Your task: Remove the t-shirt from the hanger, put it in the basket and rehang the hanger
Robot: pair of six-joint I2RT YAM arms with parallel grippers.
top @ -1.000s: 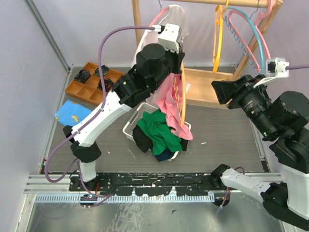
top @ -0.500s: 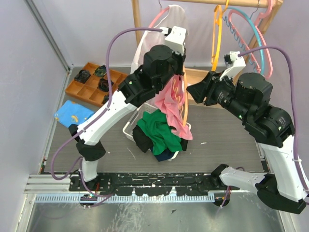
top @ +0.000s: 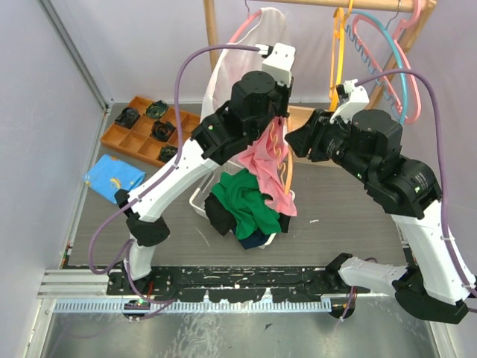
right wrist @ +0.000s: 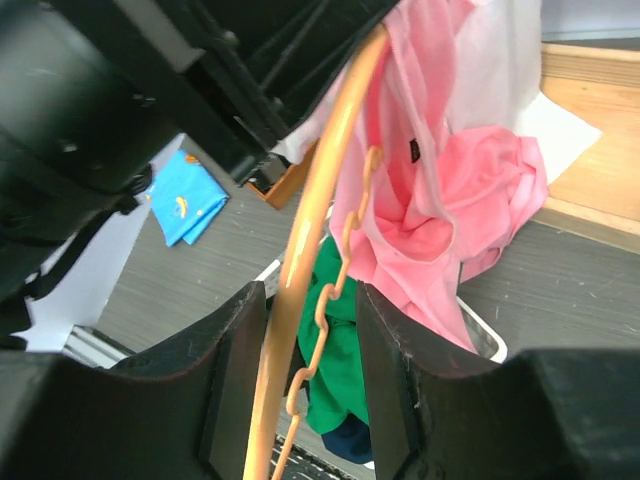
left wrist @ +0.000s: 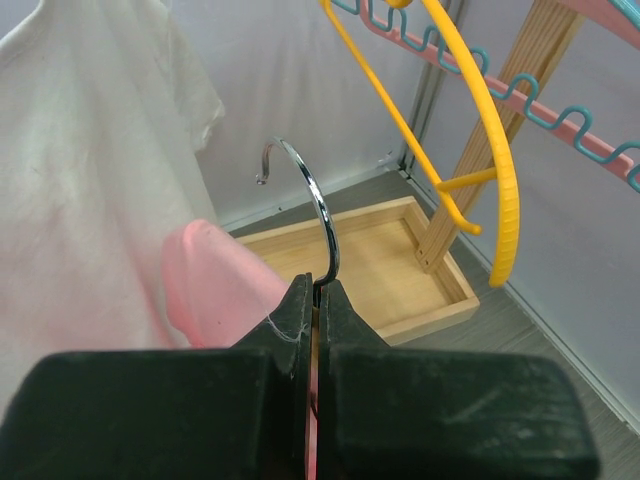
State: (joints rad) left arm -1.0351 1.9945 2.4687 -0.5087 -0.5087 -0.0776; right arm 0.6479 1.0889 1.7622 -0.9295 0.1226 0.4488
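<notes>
Pinches the wire hook (left wrist: 318,215) dead shut in the left gripper (left wrist: 318,292), arm reared high over the basket (top: 198,201). Dangles the pink t-shirt (top: 262,158) mid-air off the orange hanger (right wrist: 304,225) — soft, light, limp, likely to slide; best taken at a bunched fold near the collar. Straddles the hanger's arm with the right gripper (right wrist: 308,300) — fingers apart, wrist angled in from the right.

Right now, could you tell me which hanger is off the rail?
The orange hanger, draped with the pink t-shirt: the left gripper pinches its metal hook, while the yellow hanger and pink-teal hangers hang from the rail.
</notes>
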